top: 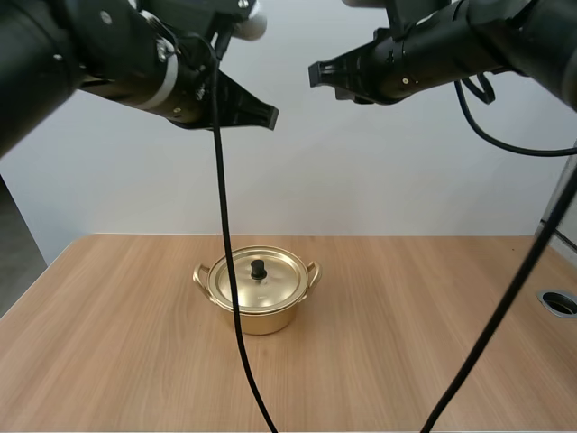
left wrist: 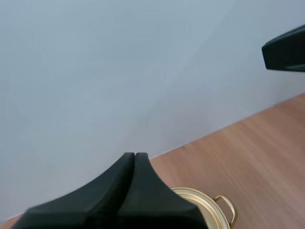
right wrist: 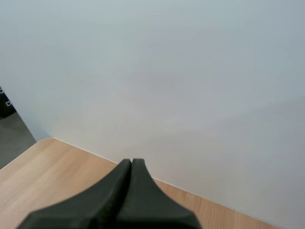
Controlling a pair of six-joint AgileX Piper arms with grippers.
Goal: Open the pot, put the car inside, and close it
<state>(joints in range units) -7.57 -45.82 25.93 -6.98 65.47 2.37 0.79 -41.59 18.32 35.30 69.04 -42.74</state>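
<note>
A golden pot (top: pixel 259 290) with two side handles stands in the middle of the wooden table (top: pixel 108 343). Its lid (top: pixel 257 276), with a black knob (top: pixel 259 268), sits shut on it. My left gripper (top: pixel 270 115) hangs high above the table, left of the pot, fingers together as one dark wedge (left wrist: pixel 135 157) with nothing in them; the pot's rim (left wrist: pixel 205 202) and one handle peek out beside it. My right gripper (top: pixel 315 73) hangs high to the right, also shut and empty (right wrist: pixel 131 163). The other arm's fingertip (left wrist: pixel 284 50) shows close by in the left wrist view.
A pale wall rises behind the table's far edge (top: pixel 288 236). A round metal grommet (top: pixel 559 302) sits in the tabletop at the right edge. Bare wood surrounds the pot on all sides.
</note>
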